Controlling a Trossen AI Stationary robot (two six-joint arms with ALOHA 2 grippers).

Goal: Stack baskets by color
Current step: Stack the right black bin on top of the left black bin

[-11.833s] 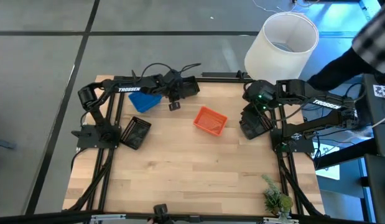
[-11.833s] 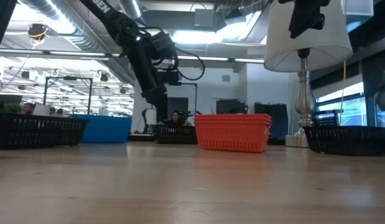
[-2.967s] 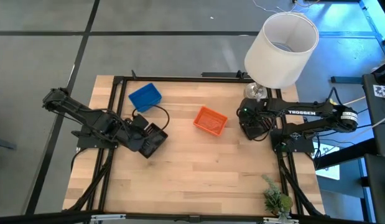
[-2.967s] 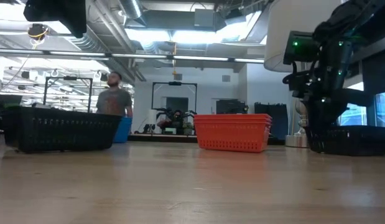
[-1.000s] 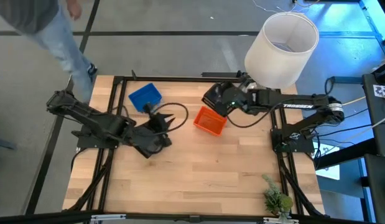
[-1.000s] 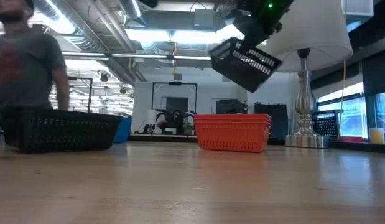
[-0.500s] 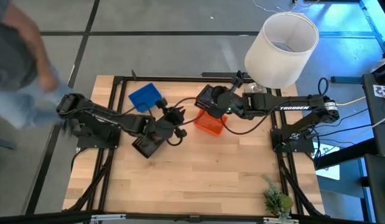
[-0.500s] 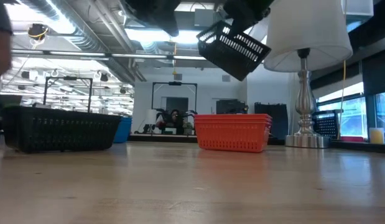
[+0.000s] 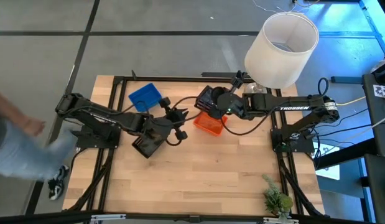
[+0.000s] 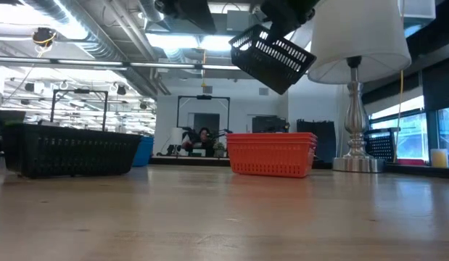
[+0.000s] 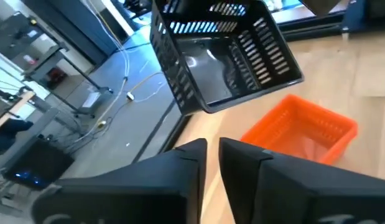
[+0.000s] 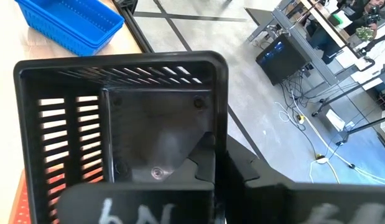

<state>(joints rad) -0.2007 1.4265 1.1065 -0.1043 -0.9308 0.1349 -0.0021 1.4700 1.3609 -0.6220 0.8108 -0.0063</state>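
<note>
Holding a black basket (image 10: 272,50) up in the air, the right gripper (image 9: 212,103) reached across the table (image 9: 211,168) toward nine o'clock. Its two fingers were squeezed tight on the basket's rim, and the basket hung tilted above the orange baskets (image 9: 209,122). In the low view it floated high over the orange stack (image 10: 272,154), not touching it. In the right wrist view the inside of the held basket (image 12: 120,124) filled much of the left side of the picture.

The orange stack sat near the middle of the table, a bit toward one o'clock. The blue baskets (image 9: 145,97) sat toward eleven o'clock, near the far edge. Another black basket pile (image 9: 147,142) rested toward nine o'clock from the middle.

The left gripper (image 9: 178,117) was up in the air just beside that black pile, pointing toward three o'clock at the orange stack. Its fingers (image 11: 186,168) stood a small way apart with nothing between them. In the left wrist view the lifted black basket (image 11: 224,53) hung right ahead of them, with the orange stack (image 11: 302,129) below it.

A big white lampshade (image 9: 281,50) stood past the table at one o'clock. A person's blurred leg (image 9: 27,158) showed on the floor at nine o'clock.
</note>
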